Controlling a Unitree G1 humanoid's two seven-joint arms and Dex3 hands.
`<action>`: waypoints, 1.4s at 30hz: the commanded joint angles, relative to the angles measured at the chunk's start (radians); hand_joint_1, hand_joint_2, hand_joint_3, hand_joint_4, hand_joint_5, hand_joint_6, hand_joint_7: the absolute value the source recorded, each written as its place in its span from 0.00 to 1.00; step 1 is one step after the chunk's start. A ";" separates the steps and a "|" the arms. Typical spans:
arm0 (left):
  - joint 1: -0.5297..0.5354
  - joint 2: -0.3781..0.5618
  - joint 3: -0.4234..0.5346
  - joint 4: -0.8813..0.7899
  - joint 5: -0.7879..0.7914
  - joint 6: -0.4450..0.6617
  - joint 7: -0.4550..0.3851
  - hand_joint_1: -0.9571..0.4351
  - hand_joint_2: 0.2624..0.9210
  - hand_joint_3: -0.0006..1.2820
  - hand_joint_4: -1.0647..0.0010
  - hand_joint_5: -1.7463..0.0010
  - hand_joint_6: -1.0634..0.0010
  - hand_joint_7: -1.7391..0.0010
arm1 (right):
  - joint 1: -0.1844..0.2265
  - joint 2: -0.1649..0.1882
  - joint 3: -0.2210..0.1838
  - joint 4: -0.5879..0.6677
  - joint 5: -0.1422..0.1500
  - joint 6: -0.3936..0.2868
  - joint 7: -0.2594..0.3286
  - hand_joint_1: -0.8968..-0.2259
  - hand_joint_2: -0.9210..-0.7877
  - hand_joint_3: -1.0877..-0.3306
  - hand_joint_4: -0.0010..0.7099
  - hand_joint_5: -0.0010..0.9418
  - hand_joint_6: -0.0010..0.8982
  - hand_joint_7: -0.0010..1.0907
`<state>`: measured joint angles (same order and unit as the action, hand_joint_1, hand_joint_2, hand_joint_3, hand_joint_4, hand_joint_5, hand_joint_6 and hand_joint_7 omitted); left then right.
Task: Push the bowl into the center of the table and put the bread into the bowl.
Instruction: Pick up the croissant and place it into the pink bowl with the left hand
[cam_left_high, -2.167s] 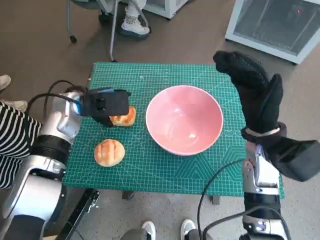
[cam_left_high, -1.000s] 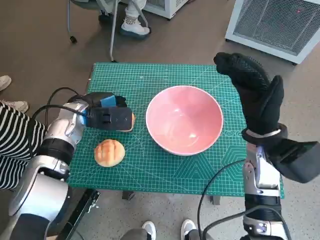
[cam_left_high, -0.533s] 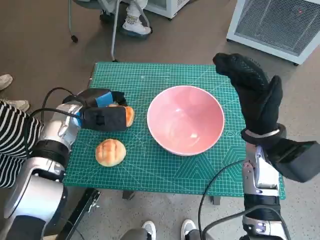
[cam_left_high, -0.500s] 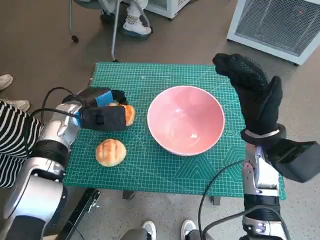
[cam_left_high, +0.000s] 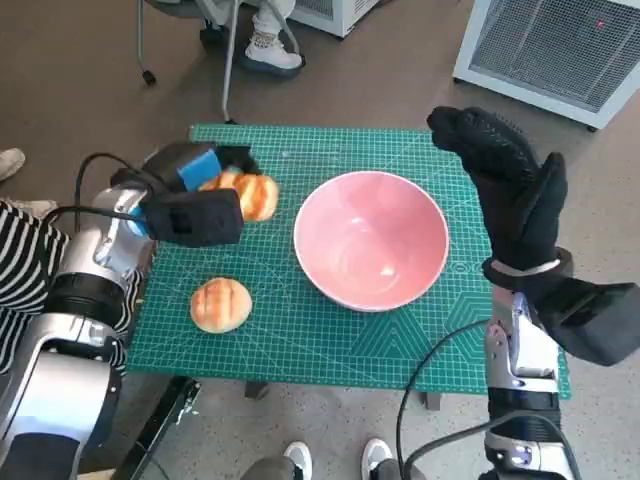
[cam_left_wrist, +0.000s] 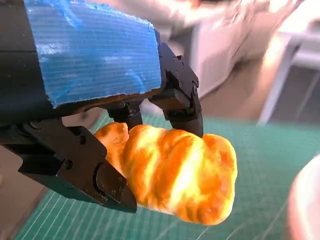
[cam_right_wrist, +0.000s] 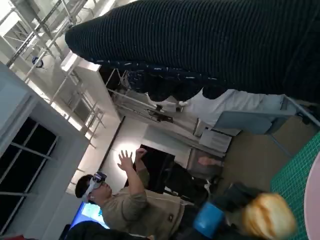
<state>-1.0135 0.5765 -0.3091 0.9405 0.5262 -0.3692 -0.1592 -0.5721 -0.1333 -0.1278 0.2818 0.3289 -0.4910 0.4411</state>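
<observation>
The table (cam_left_high: 300, 340), covered by a green cutting mat, is carrying a wide pink bowl (cam_left_high: 369, 239) that is sitting a little right of the middle, with nothing lying inside it. To the right of the bowl the right hand (cam_left_high: 510, 185), in its black knitted glove, is standing raised over the table's right edge, palm flat and fingers stretched upward and close together, holding nothing and touching nothing. On the other side the left hand (cam_left_high: 190, 195), black with blue tape across its back, is hanging over the far left part of the mat, and its fingers (cam_left_wrist: 177, 100) are gripping a golden bread roll (cam_left_wrist: 175, 175). In the left wrist view the roll is sitting clamped between the black fingers above and a black pad below, with the mat blurred beneath it; it is being held just left of the bowl's rim and apart from it. A second bread roll (cam_left_high: 220, 304), rounder and scored across its top, is lying on the mat near the table's front left corner, well apart from the bowl and untouched by either hand. In the right wrist view a person (cam_right_wrist: 125, 200) is sitting in the background with one hand raised.
</observation>
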 joint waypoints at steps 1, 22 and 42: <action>0.029 0.012 0.045 -0.146 -0.051 -0.004 -0.026 0.69 1.00 0.02 0.28 0.41 0.39 0.31 | 0.017 0.003 -0.008 0.018 0.014 0.008 0.011 0.25 0.00 0.51 0.24 0.00 0.01 0.56; 0.025 -0.156 -0.025 -0.356 -0.010 -0.013 -0.035 0.69 0.99 0.01 0.27 0.41 0.37 0.33 | 0.017 0.009 -0.007 0.019 0.009 0.000 0.007 0.25 0.00 0.51 0.25 0.01 0.02 0.56; -0.046 -0.271 -0.150 -0.077 0.111 -0.061 0.003 0.69 1.00 0.03 0.29 0.35 0.40 0.36 | 0.048 -0.002 -0.014 -0.024 -0.009 0.010 -0.014 0.23 0.00 0.51 0.24 0.00 0.00 0.54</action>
<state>-1.0273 0.3188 -0.4498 0.8301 0.6300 -0.4123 -0.1650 -0.5543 -0.1325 -0.1367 0.2598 0.3264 -0.4937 0.4353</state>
